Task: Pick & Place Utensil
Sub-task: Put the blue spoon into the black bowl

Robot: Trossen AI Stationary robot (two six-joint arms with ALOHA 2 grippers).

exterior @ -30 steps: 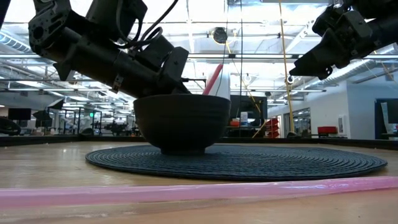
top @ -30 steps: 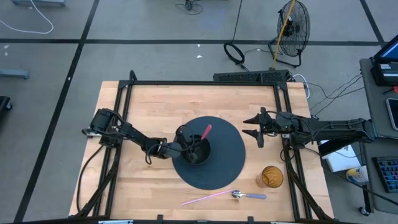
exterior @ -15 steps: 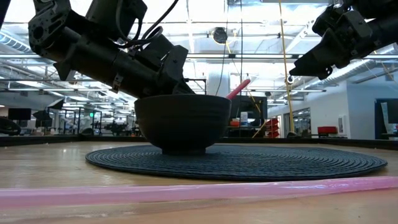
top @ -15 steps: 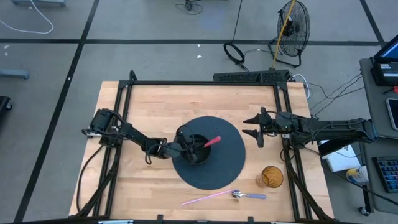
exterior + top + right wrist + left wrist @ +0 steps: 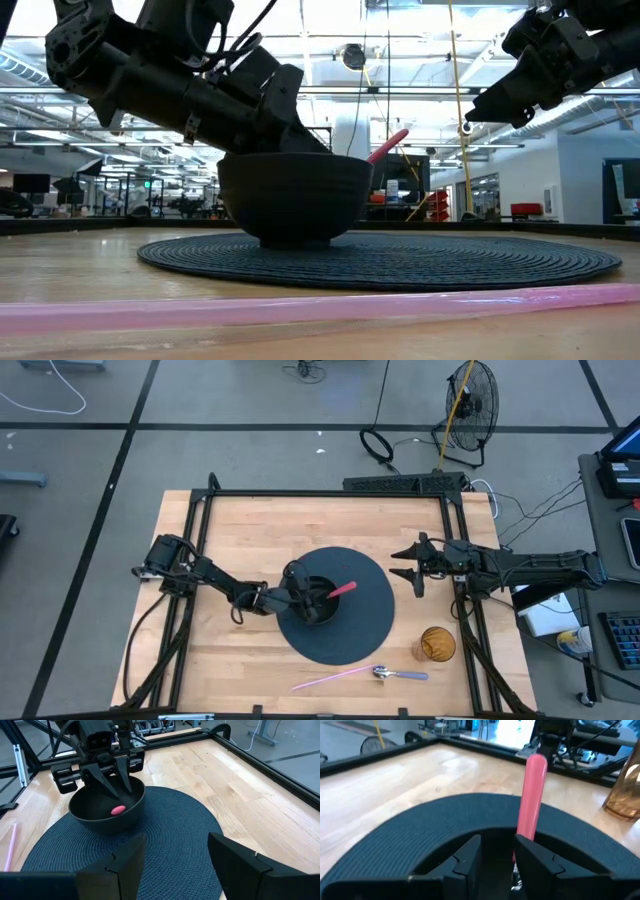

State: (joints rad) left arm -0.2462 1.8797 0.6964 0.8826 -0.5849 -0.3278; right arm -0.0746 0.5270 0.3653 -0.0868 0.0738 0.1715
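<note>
A dark bowl (image 5: 313,600) stands on the round dark mat (image 5: 370,610) at the table's middle. A pink-handled utensil (image 5: 342,588) stands in the bowl; its handle (image 5: 385,145) leans on the bowl's right rim and sticks out slanting. My left gripper (image 5: 497,852) hovers open over the bowl's left part, pointing toward the table's right, with the handle (image 5: 532,795) rising just beyond one finger. My right gripper (image 5: 410,570) waits open in the air past the mat's right edge. My left gripper stands open right beside the pink handle. One finger (image 5: 535,857) hides the handle's lower part, so I cannot tell whether it touches the handle.
A long pink utensil (image 5: 335,678) and a spoon (image 5: 400,675) lie near the table's near edge. An amber glass (image 5: 437,644) stands at the near right, off the mat. A black frame (image 5: 330,493) runs around the table's sides.
My left gripper has opened and let go of the pink utensil without shifting. The utensil's handle has tipped from steep to a lower slant and swung toward the table's right, where it now rests on the bowl's rim.
</note>
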